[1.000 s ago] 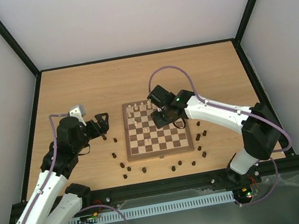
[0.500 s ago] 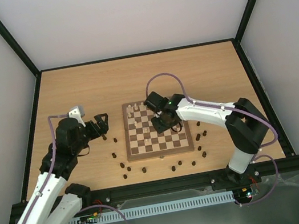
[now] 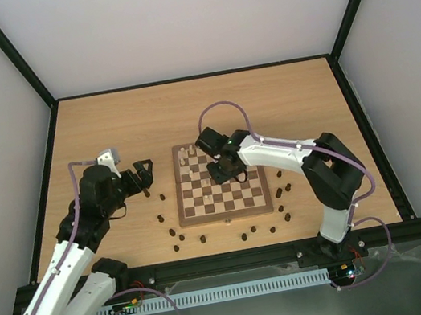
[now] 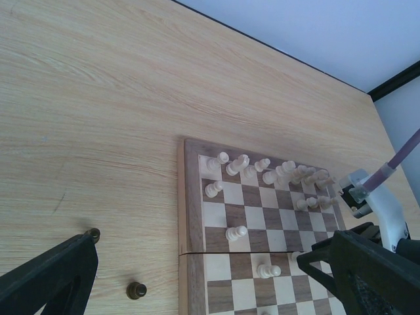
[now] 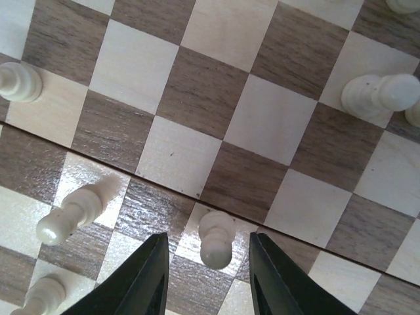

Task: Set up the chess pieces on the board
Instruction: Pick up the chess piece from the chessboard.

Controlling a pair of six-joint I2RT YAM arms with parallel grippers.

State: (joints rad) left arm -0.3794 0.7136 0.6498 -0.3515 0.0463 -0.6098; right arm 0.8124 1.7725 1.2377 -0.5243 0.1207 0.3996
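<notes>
The board [image 3: 226, 217] lies mid-table, with cream chess pieces [image 3: 190, 153] along its far rows. Dark chess pieces [image 3: 182, 237] are scattered on the table around its left, near and right sides. My right gripper [image 3: 224, 173] is low over the board's middle. In the right wrist view its fingers [image 5: 161, 275] stand on either side of an upright cream pawn [image 5: 215, 231], with a gap on both sides, so it is open. My left gripper [image 3: 145, 177] hangs wide open left of the board [image 4: 189, 197], holding nothing, above a dark pawn [image 4: 136, 289].
More cream pawns [image 5: 72, 213] stand close to the left of the right gripper, and one [image 5: 377, 95] stands further right. A dark piece [image 4: 94, 233] sits by the left gripper's left finger. A cluster of dark pieces [image 3: 279, 193] lies right of the board.
My right gripper has shifted left across the board and its jaws have narrowed around the cream pawn. The left arm has not moved.
</notes>
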